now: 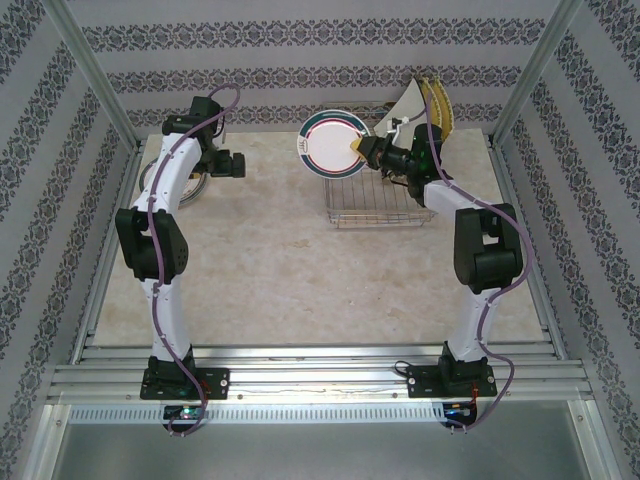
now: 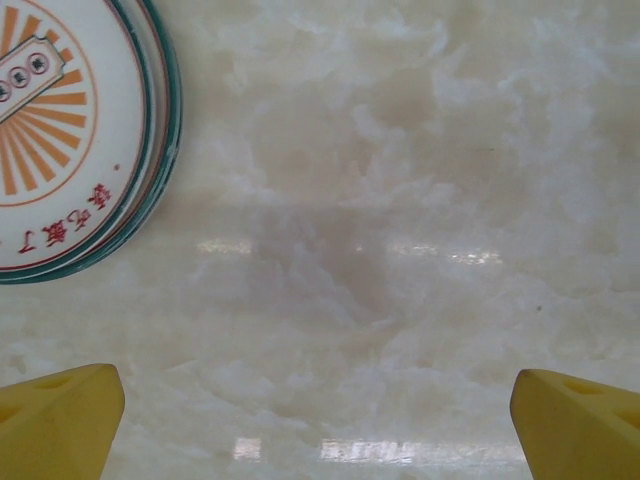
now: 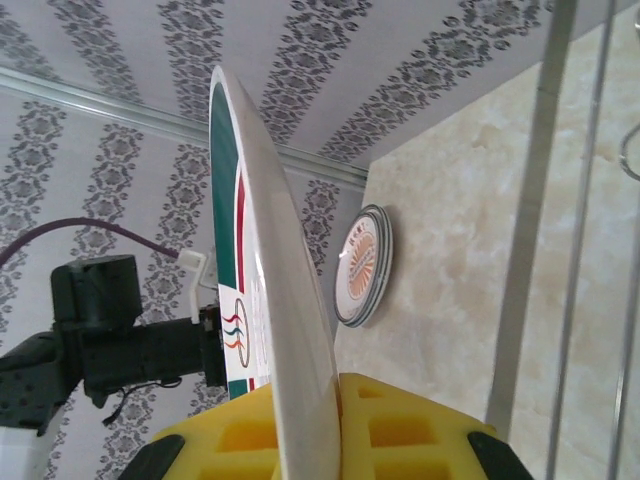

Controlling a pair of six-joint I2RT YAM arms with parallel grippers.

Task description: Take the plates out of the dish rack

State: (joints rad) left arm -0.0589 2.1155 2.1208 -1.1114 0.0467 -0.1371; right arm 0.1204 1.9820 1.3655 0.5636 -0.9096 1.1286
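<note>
My right gripper [image 1: 366, 150] is shut on the rim of a round white plate with a green and red band [image 1: 332, 145], which it holds roughly flat above the left end of the wire dish rack [image 1: 378, 208]. In the right wrist view this plate [image 3: 262, 250] shows edge-on between the yellow fingers [image 3: 420, 430]. A white square plate [image 1: 412, 102] and yellow plates [image 1: 438, 108] lean at the rack's far right. A stack of round plates with orange rays [image 2: 60, 130] lies on the table at far left [image 1: 176, 182]. My left gripper [image 1: 238, 163] hovers open beside the stack, over bare table [image 2: 320, 420].
The marble tabletop [image 1: 300, 270] is bordered by patterned walls and aluminium frame posts [image 1: 95, 80]. The rack's upright wires [image 3: 530, 250] run close past the right gripper. The left arm's black wrist [image 3: 100, 330] shows beyond the held plate.
</note>
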